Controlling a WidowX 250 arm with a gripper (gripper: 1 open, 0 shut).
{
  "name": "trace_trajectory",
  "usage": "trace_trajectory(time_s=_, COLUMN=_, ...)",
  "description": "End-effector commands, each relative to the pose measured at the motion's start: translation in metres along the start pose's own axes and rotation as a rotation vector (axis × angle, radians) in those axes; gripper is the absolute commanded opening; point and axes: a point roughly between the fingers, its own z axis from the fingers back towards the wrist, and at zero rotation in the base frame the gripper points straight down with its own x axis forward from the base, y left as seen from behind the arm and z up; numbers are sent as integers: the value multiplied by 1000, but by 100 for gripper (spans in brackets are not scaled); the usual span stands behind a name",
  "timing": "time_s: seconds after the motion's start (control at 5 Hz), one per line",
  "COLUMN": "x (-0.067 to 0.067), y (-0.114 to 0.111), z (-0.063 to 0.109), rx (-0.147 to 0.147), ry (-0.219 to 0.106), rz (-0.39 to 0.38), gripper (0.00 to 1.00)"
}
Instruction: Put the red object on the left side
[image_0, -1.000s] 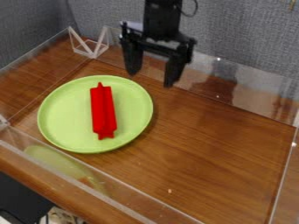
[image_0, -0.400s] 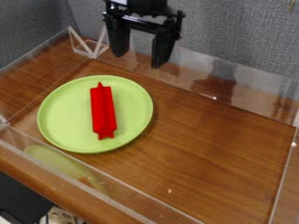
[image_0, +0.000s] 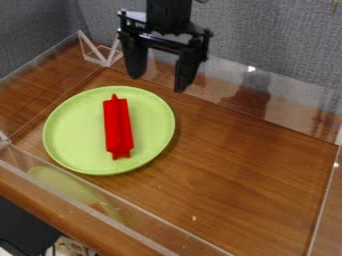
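The red object (image_0: 116, 126) is a long flat bright-red bar with a raised ridge, lying along the middle of a round lime-green plate (image_0: 74, 140) on the left half of the wooden table. My black gripper (image_0: 160, 73) hangs above the table behind the plate's far right rim, pointing down. Its two fingers stand wide apart with nothing between them, and it touches neither the bar nor the plate.
A clear plastic wall (image_0: 267, 85) rings the wooden table (image_0: 241, 170). A small clear wire-like stand (image_0: 99, 47) sits in the far left corner. Grey fabric backs the scene.
The gripper has shifted left across the back of the table, then slightly right and down in the picture. It stays open. The bar and plate have not moved.
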Motion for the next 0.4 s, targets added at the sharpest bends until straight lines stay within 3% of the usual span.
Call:
trace_trajectory(time_s=0.0, x=2, y=-7, z=12, rx=-22, ry=-68, rz=37, gripper=100)
trace_trajectory(time_s=0.2, x=16, y=-18, z=10, rx=-20, ry=-73, rz=-25, gripper=100)
